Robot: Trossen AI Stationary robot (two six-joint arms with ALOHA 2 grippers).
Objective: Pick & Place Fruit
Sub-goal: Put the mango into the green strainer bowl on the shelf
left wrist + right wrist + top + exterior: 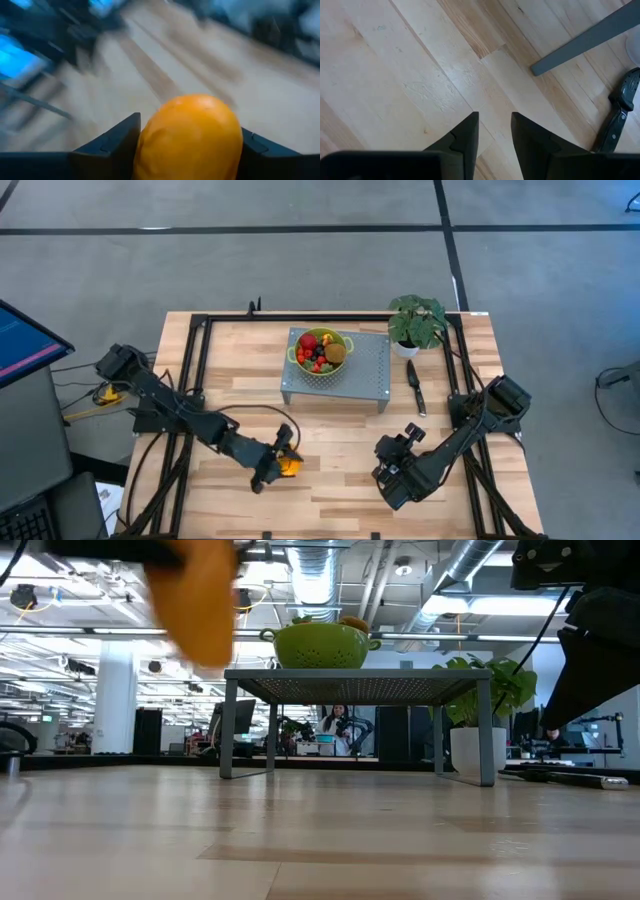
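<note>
Holding the long orange fruit (290,466) between its two fingers, the left gripper (280,464) hangs above the table (330,470), well in front of the grey stand (370,375) and off toward the stand's left leg side. In the left wrist view the fruit bulges past the fingertips (112,145), so only a part of it sits in the pinch. My worry is that a smooth, rounded skin held this way could roll or slide out on the way up to the stand, and drop onto the wood. A second risk, as I judge it: the green colander (322,352) on top of the stand is already well filled, so a long piece set on the heap might tip over the rim.

The right gripper (392,470) waits in front of the stand's right side, fingers slightly parted with nothing between them.

Counted: two arms, one stand, one colander, one potted plant (415,322) just right of the stand, one knife (415,388) beside it, one fruit in the air. Inside the colander I make out one red round fruit (309,341), one kiwi-like oval (335,353) and several small berries, too small to number
</note>
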